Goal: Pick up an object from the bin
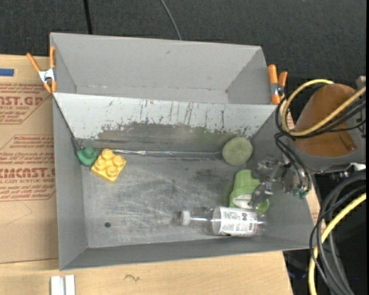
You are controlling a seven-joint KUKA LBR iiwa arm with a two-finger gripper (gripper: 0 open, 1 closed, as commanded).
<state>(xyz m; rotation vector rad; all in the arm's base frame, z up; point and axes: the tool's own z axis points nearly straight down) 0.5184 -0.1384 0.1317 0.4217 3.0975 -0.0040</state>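
My claw (267, 182) sits low in the grey metal bin (147, 195), close to its right-hand wall; whether the claw is apart or together I cannot tell, because the wrist and its cables cover it. Just to the claw's left lies a pale green plastic cup-like piece (243, 186); whether it touches the claw I cannot tell; I judge this the thing to pick. Beyond it, up from the claw, rests a dull olive round ball (237, 150); just below the claw a clear plastic bottle with a white printed label (234, 221) lies on its side, its capped neck pointing away from the claw. Far across from the claw, a yellow studded toy brick (108, 165) touches a small dark green lump (85, 157). To do this well I would centre on the pale green piece alone, keep clear of the bottle and the wall, close firmly, then lift straight up; the risks, I judge, are nipping the bottle as well or the smooth plastic slipping.
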